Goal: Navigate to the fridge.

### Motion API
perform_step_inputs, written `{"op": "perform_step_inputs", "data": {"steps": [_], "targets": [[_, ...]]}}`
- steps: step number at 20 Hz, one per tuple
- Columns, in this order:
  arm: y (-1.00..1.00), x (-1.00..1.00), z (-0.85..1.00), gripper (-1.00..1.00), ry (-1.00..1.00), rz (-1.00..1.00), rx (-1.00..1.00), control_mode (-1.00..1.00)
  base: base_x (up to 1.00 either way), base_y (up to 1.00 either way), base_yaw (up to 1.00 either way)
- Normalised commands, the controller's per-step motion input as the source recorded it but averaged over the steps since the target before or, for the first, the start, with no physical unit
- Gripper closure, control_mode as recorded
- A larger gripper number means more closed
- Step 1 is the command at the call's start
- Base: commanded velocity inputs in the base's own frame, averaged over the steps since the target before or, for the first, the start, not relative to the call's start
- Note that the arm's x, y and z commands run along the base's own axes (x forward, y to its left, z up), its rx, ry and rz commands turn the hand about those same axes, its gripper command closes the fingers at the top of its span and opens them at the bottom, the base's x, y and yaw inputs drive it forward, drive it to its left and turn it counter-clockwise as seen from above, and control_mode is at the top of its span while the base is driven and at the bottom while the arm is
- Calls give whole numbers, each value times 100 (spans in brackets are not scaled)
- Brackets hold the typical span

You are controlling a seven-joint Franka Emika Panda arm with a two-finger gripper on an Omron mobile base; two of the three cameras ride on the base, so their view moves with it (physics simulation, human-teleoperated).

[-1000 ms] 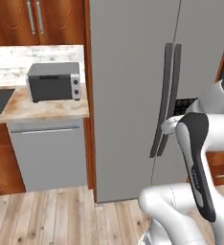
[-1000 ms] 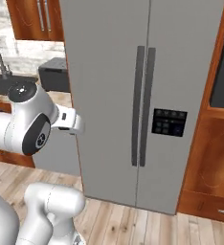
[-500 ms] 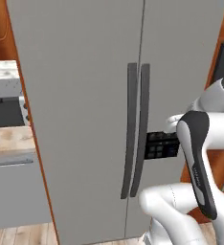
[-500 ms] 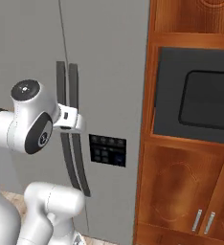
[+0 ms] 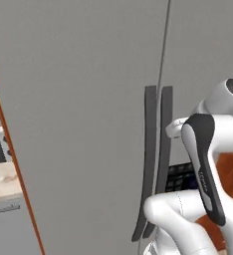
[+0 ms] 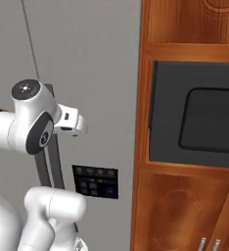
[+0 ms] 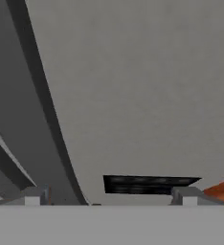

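Fridge [image 5: 83,109] takes up most of the left base view, a flat matte-grey front running from the left edge to past centre, its two doors meeting at a thin vertical seam right of centre. In the right base view the fridge [image 6: 92,73] covers the left half of the frame. Wood cabinet [image 6: 185,29] stands just beside it on the right, touching along the fridge's right edge, with a dark built-in oven [image 6: 197,120] set into the cabinet at mid-right. White arm [image 5: 208,164] rises from the lower right of the left base view, in front of the fridge's right door. Two long dark handles [image 5: 156,159] hang either side of the seam, centre to lower centre of the frame. A small dark control panel [image 6: 95,181] sits on the right door, lower left of centre in the right base view. Gripper [image 7: 109,196] at the bottom of the hand view: two finger tips well apart, nothing between them, facing the grey door with the panel just above them.
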Motion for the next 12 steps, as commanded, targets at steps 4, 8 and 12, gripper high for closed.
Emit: {"op": "perform_step_inputs", "data": {"steps": [4,8,12], "targets": [[0,0,0,-100,0,0,0,100,100,49,-40],[0,0,0,-100,0,0,0,100,100,20,-44],[0,0,0,-100,0,0,0,100,100,0,-34]]}}
